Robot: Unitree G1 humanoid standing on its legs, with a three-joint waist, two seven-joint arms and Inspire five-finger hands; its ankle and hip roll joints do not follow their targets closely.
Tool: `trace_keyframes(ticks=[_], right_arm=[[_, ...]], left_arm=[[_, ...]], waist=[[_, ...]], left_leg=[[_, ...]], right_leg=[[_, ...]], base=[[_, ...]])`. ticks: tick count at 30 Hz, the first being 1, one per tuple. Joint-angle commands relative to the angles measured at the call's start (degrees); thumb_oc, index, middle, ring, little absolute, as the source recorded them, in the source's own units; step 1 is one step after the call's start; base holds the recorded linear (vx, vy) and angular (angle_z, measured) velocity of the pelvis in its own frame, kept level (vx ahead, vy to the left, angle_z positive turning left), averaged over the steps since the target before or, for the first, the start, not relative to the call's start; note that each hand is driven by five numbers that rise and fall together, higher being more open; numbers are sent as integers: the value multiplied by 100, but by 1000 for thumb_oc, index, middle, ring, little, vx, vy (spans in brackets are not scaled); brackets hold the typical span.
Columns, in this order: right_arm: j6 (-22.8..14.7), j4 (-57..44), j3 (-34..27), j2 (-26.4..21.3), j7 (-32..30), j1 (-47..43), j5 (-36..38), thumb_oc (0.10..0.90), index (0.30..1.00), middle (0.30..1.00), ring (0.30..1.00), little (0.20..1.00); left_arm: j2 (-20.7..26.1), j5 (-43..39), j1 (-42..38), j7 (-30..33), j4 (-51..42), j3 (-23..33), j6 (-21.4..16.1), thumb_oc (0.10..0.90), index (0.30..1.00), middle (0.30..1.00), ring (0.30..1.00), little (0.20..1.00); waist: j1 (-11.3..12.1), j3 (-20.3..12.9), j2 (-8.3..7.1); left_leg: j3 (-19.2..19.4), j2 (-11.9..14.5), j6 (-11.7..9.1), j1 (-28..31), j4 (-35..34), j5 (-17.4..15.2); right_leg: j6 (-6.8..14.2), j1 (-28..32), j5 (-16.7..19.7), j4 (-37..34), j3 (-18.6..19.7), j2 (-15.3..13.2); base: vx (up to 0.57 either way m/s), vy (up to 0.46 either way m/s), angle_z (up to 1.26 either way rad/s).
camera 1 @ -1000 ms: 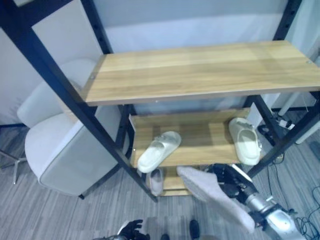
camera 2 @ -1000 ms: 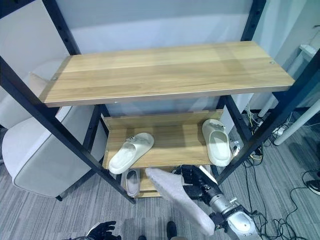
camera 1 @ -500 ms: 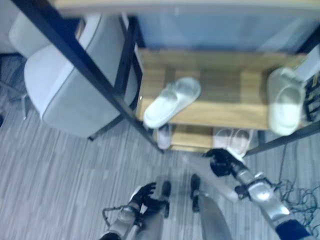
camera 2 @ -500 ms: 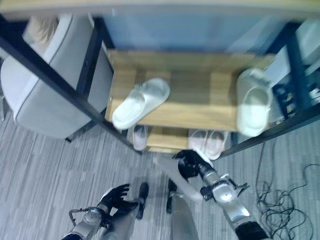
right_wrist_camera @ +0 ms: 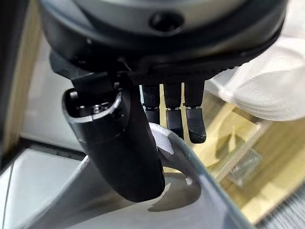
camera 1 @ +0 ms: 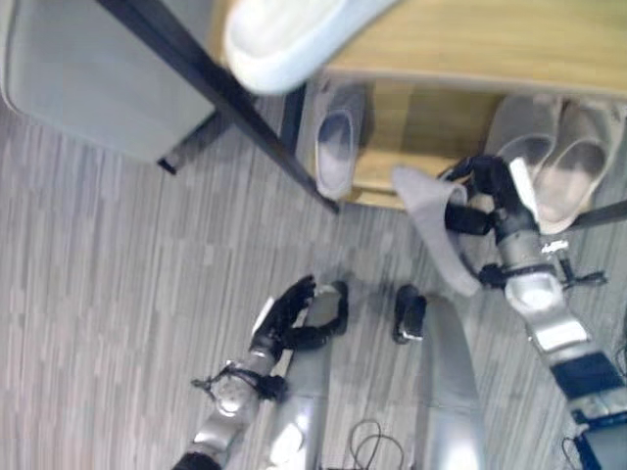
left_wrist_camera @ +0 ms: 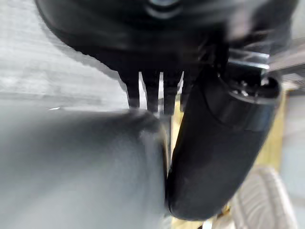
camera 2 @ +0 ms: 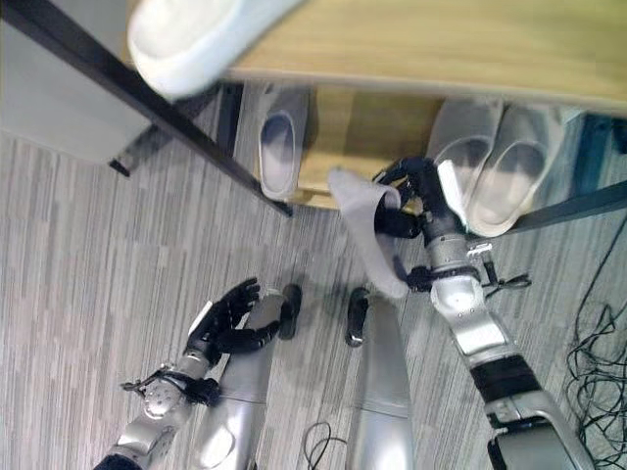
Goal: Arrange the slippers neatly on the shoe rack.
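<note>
My right hand (camera 1: 482, 194) is shut on a grey slipper (camera 1: 431, 233), thumb and fingers pinching its edge (right_wrist_camera: 188, 188). It holds the slipper just in front of the rack's bottom shelf (camera 1: 416, 122). On that shelf lie a single grey slipper (camera 1: 338, 147) at the left and a pair of pale slippers (camera 1: 549, 162) at the right, just beyond my right hand. A white slipper (camera 1: 284, 34) overhangs the front of the middle shelf (camera 1: 490, 39). My left hand (camera 1: 291, 313) hangs low with relaxed fingers, far from the rack.
The rack's black slanted post (camera 1: 211, 83) crosses in front of the shelves at the left. A light grey armchair (camera 1: 83, 78) stands left of the rack. Grey striped carpet (camera 1: 108, 294) covers the floor in front.
The camera has tilted down, bringing the bottom shelf and floor into view. My right hand still holds the grey slipper and has brought it closer to the bottom shelf's front edge.
</note>
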Motion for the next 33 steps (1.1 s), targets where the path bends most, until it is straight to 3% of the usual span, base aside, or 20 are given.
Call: trace_keyframes(ticks=[1, 6, 8, 12, 16, 22, 23, 33], right_arm=[[-595, -625, -134, -448, -548, -1090, -355, 400, 300, 300, 300, 300], [-425, -552, 246, -1132, -830, -2101, -606, 400, 300, 300, 300, 300], [-359, -483, 498, -1485, -906, -2498, -705, 400, 300, 300, 300, 300], [-236, -273, 884, -1864, -1084, -2903, -812, 400, 300, 300, 300, 300], [121, 286, 1866, -2231, -1229, -3705, -1146, 400, 300, 300, 300, 300], [530, 924, 2591, -2084, -1469, -4337, -1391, 400, 300, 300, 300, 300], [727, 1265, 2755, -1839, -1600, -4545, -1496, 400, 300, 300, 300, 300], [1177, 2327, 2922, -846, -1968, -4833, -1742, 400, 300, 300, 300, 300]], left_arm=[[264, -79, -123, 536, 675, 43, 231, 800, 900, 900, 900, 900], [541, -226, -22, 697, 243, 153, 160, 800, 900, 900, 900, 900], [693, -213, 74, 742, -5, 192, 123, 800, 900, 900, 900, 900], [888, -222, 330, 790, -292, 158, 86, 800, 900, 900, 900, 900], [1216, -356, 666, 853, -623, 124, 30, 800, 900, 900, 900, 900], [1365, -403, 787, 1060, -834, 81, -13, 800, 900, 900, 900, 900], [1419, -447, 802, 1153, -930, 65, -51, 800, 900, 900, 900, 900], [1481, -377, 682, 1338, -1070, -70, -108, 800, 900, 900, 900, 900]], waist=[[-27, -222, -159], [84, -56, -233], [135, 137, -268], [213, 210, -324], [393, 210, -402], [444, 210, -464], [452, 210, -462], [593, 210, -337]], left_leg=[[-84, -34, 130, -648, 585, -371], [35, -96, 203, -1444, 1798, -754], [88, -110, 222, -1479, 2147, -924], [86, -114, 228, -1479, 2563, -1192], [36, -105, 177, -1479, 3148, -1577], [102, -63, 146, -1479, 3505, -1850], [153, -68, 130, -1479, 3651, -1973], [179, -70, 145, -1479, 3916, -2212]], right_leg=[[228, -317, -674, 478, 335, -115], [240, -1022, -944, 1686, 389, -189], [214, -1088, -1064, 2088, 513, -157], [171, -1113, -1239, 2532, 639, -176], [120, -1131, -1405, 3235, 852, -159], [-5, -1191, -1540, 3730, 1040, -136], [-86, -1201, -1615, 3932, 1119, -126], [-72, -1204, -1687, 4161, 1188, -123]], base=[[74, -21, 9], [88, -12, 8], [64, -13, -2], [61, -13, -1], [61, -6, 1], [-2, -10, -1], [0, 0, 0], [7, 6, 0]])
